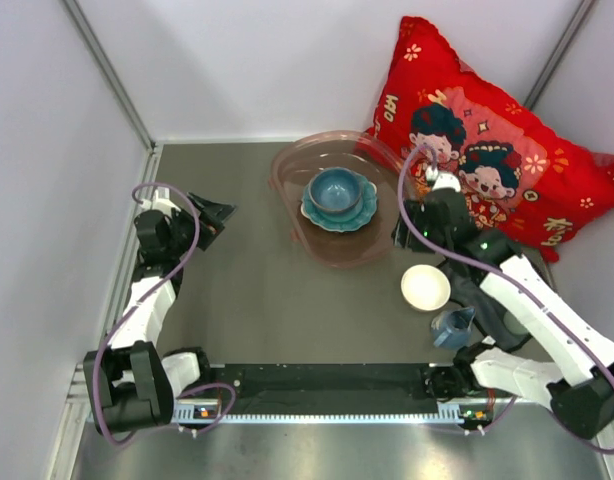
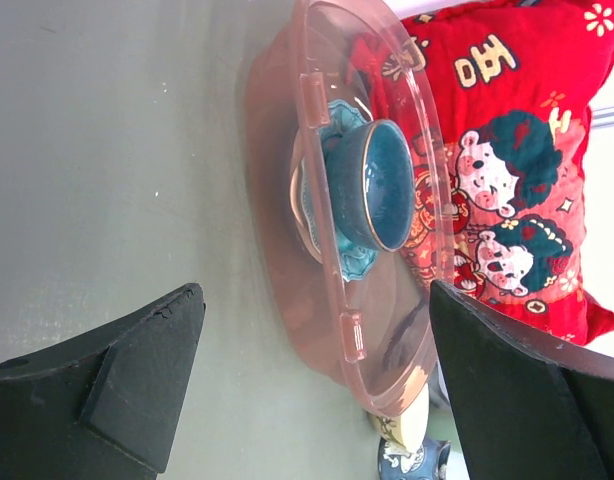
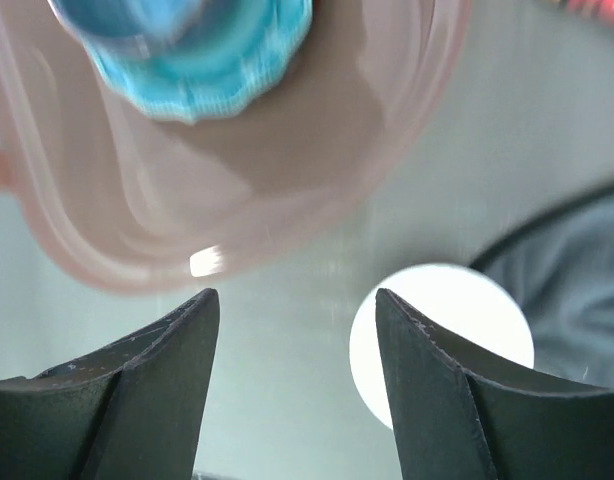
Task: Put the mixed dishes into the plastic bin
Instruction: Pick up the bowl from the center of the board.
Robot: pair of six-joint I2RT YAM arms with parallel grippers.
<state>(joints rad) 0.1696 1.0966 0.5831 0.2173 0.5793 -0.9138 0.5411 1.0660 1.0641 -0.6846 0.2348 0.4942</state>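
Black fingers [image 3: 137,400] of the right jaws: spread wide, nothing between them, hovering over the surface [image 3: 287,290] between the plastic bin [image 3: 107,240] and the cream-white bowl [image 3: 447,320].

Fingers [image 2: 117,400] of the left jaws: likewise spread wide and empty, well to the left of the bin, pointed toward it.

Plastic bin: translucent pink, at the far middle of the surface, close beside the red cartoon-print pillow [image 1: 507,140].

Contents: teal scalloped plate [image 1: 359,216], flat on the bin floor; blue bowl [image 1: 335,190], upright on that plate.

Outside the bin: cream-white bowl, upright, near the bin's right side; small blue mug [image 1: 453,326], just nearside of that bowl.

Dark grey cloth [image 3: 577,260]: just beside the cream-white bowl.
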